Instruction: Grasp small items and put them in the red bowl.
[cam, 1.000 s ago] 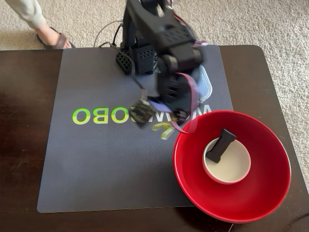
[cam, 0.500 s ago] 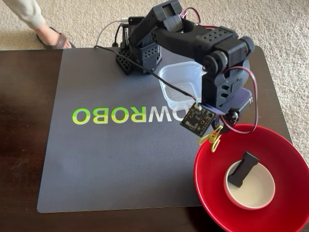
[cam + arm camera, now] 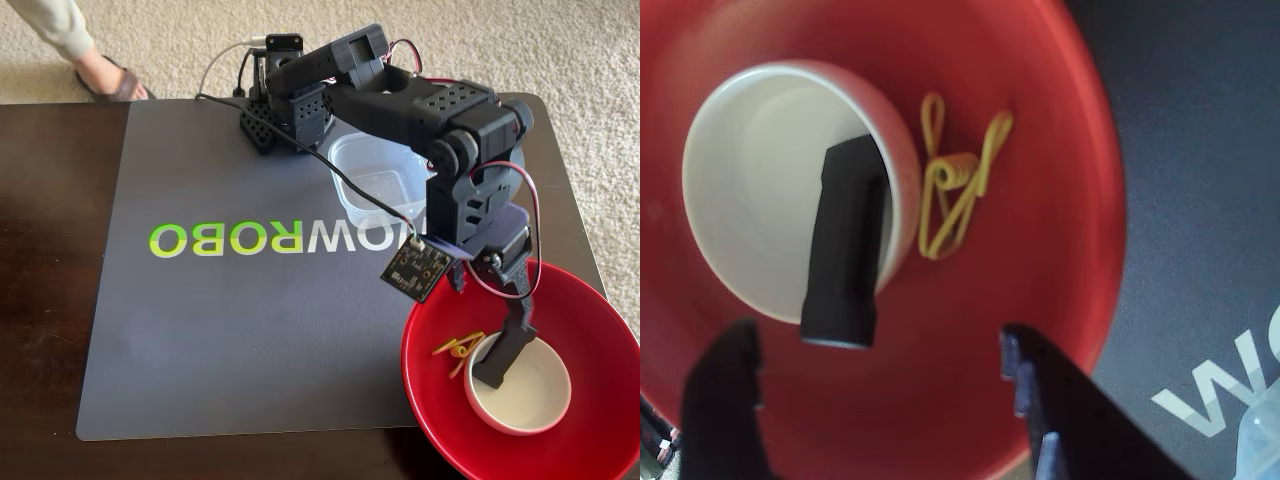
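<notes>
**Mia:** Where is the yellow-green clip (image 3: 958,186)?

**Ben:** It lies inside the red bowl (image 3: 440,400), on the red floor of it. In the fixed view the clip (image 3: 458,347) sits just to the left of the small white dish (image 3: 535,400). In the wrist view it is just to the right of the dish (image 3: 750,200), very near its rim.

**Mia:** What else is in the bowl (image 3: 1060,120)?

**Ben:** The white dish is in there too. A dark grey piece (image 3: 845,245) leans over the dish's rim, with one end in the dish and the other end sticking out. The fixed view shows the same dark piece (image 3: 497,362) tilted on the dish's edge.

**Mia:** And the gripper (image 3: 875,385)?

**Ben:** Its two fingers are spread wide apart with nothing between them. It hangs over the bowl, above the dark piece. In the fixed view the gripper (image 3: 515,315) is over the top part of the bowl.

**Mia:** What is near the bowl?

**Ben:** A little circuit board (image 3: 414,269) is fixed to the gripper's mount, with a wire plugged into it, just left of the bowl's rim. The clear tub (image 3: 375,185) sits on the grey mat (image 3: 220,330), farther up, partly behind the arm. The mat lies on a dark table (image 3: 40,300), and a foot in a sandal (image 3: 105,75) is on the carpet in the top left corner
</notes>
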### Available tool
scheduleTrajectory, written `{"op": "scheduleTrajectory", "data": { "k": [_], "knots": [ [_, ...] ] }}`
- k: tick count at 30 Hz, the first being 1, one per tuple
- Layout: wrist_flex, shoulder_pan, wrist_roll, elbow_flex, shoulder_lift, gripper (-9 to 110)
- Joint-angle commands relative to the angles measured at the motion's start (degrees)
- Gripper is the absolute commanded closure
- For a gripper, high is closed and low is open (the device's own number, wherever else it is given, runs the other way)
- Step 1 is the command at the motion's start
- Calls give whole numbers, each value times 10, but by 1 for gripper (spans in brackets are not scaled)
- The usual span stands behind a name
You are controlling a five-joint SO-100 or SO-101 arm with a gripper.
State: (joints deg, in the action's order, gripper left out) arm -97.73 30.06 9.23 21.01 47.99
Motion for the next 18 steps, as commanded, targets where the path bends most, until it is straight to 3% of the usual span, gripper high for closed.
{"op": "scheduleTrajectory", "data": {
  "k": [1,12,18],
  "knots": [
    [-1,-15,5,4,64,58],
    [2,137,172,453,423,59],
    [11,120,265,678,523,60]
  ]
}}
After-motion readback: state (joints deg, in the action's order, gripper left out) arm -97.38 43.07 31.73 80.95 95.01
